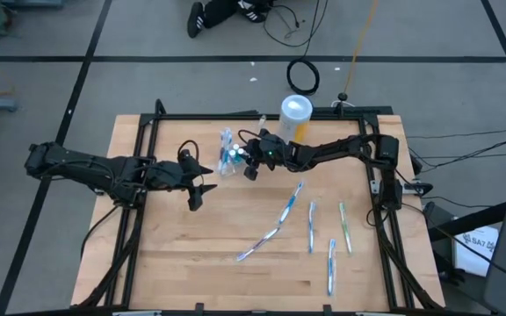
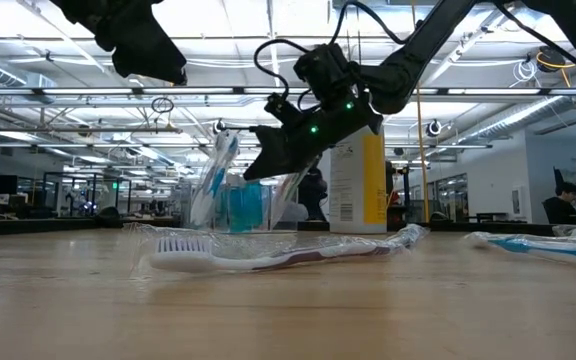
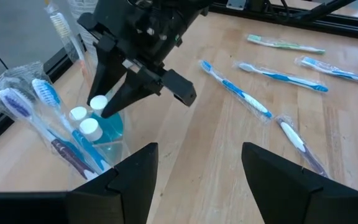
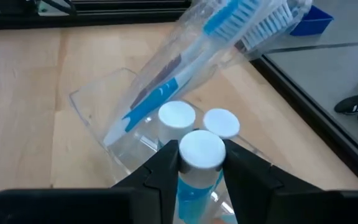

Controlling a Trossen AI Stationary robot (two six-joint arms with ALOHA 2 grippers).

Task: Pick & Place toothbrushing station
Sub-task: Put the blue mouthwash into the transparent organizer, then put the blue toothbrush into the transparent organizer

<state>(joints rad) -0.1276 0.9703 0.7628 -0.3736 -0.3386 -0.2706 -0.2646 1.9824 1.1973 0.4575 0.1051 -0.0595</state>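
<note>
- High view: clear cup [image 1: 228, 156] sits near the table's [image 1: 174, 263] far edge, right gripper [image 1: 251, 164] over it; open wood in front.
- Five toothbrushes [image 1: 312, 226] lie loose at right.
- Right wrist view only: fingers [image 4: 166, 163] flank one white-capped toothpaste tube [image 4: 200, 152] in the cup, whether clamped unclear.
- Left gripper [image 1: 195, 187] hovers beside the cup, jaws apart.
- Yellow canister [image 1: 294, 116] behind.

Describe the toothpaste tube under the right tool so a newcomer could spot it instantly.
Find the tall yellow canister with a white lid at the table's far edge. Beside it stands a small clear plastic cup holding three teal white-capped toothpaste tubes. Yours is the one whose cap sits between the right tool's fingers.
</note>
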